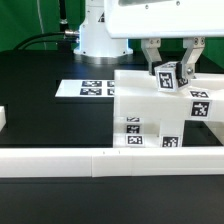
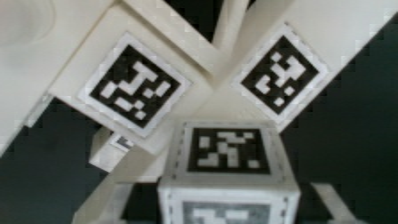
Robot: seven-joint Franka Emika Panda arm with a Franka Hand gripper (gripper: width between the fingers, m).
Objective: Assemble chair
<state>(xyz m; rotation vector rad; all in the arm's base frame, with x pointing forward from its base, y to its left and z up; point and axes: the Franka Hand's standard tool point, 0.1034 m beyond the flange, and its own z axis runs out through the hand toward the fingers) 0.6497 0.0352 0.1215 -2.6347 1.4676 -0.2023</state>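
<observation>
My gripper hangs at the exterior view's right, shut on a short white tagged post that sits slightly tilted between the fingers. The post sits on the top of the partly built chair, a chunky white block of slabs with several square tags on its front. In the wrist view the post points away from me between the two fingers, with the gripper around its near end. Beyond it lies the X-braced frame with two diamond-turned tags.
The marker board lies flat on the black table behind the chair, toward the exterior view's left. A long low white border wall runs along the front. The arm's base stands at the back, with a small white piece at the left edge.
</observation>
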